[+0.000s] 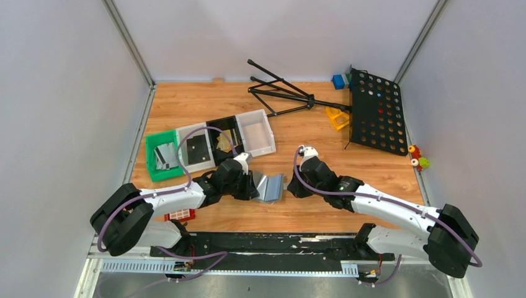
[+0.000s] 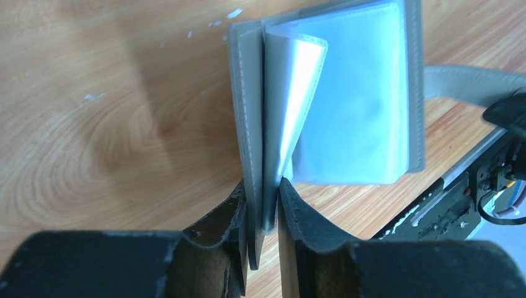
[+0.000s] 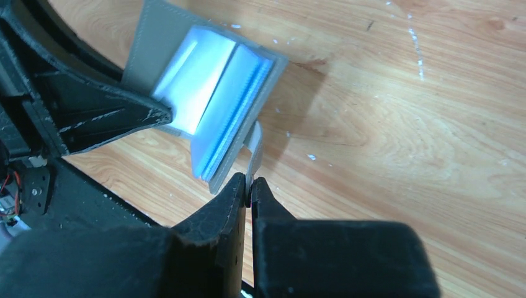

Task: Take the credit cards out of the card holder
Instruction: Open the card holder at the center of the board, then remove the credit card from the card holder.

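1. Writing could not be made out on anything; the cards and trays were too small from above.
2. Four trays stood in a row at 10 o'clock from the card holder [image 1: 271, 187]: a green tray [image 1: 152, 162], a pale tray [image 1: 183, 132], a black tray [image 1: 220, 120] and a white tray [image 1: 255, 130].
3. Three credit cards lay in them: a silvery one [image 1: 166, 155] in the green tray, a black one [image 1: 198, 149] in the pale tray, and a gold one [image 1: 223, 143] in the black tray.
4. The card holder was held open above the wooden table [image 1: 186, 102], near its middle, with its clear sleeves fanned upward between the two grippers.
5. The left gripper [image 2: 263, 214], at the holder's 9 o'clock, had its jaws drawn in on the grey cover's edge and one clear sleeve.
6. The right gripper [image 3: 249, 189], at 3 o'clock, had its jaws pressed almost together on the holder's side tab [image 3: 254, 146].
7. A red block [image 1: 181, 215] lay at 8 o'clock from the holder, a folded black stand [image 1: 279, 93] at 12, and a perforated black panel [image 1: 375, 112] at 2.
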You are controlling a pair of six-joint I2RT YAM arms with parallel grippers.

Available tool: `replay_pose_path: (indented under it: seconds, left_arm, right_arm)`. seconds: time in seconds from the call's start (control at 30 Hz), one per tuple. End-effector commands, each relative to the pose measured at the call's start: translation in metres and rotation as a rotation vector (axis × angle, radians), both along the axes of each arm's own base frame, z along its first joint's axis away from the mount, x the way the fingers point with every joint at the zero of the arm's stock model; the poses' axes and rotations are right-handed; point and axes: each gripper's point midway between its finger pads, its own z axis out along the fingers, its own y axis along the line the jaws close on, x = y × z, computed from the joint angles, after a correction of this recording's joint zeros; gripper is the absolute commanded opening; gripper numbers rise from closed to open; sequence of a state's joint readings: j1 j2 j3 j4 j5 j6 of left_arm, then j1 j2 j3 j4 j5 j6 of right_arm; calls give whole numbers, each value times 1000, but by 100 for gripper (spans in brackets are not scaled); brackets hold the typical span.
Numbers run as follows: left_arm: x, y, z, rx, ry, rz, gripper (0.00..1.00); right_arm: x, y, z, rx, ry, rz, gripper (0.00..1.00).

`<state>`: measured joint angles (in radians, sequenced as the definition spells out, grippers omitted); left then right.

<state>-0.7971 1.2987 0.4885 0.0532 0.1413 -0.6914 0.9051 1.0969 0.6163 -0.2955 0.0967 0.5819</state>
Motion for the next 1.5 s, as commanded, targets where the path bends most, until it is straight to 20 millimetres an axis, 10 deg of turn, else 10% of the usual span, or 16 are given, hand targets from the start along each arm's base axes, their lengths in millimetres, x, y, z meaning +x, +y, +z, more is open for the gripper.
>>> replay_pose_path:
  seconds: [0.0, 0.2, 0.8, 1.07, 1.47]
  left_arm:
    - [4, 8, 2, -50, -12, 55, 26]
    - [0, 15, -7, -49, 6, 64, 22]
    - [-5, 20, -21, -69, 13, 88, 21]
    - [-6, 16, -22, -84, 22, 72, 21]
    - [-7, 11, -21, -96, 30, 55, 21]
  right_arm:
    - [12, -8, -1, -4, 11, -52, 5]
    - [15, -10, -12, 68, 106, -48, 11]
    - [3, -19, -40, 219, 189, -85, 93]
    - [4, -3, -32, 357, 208, -31, 86]
    - [12, 27, -34, 431, 289, 38, 45]
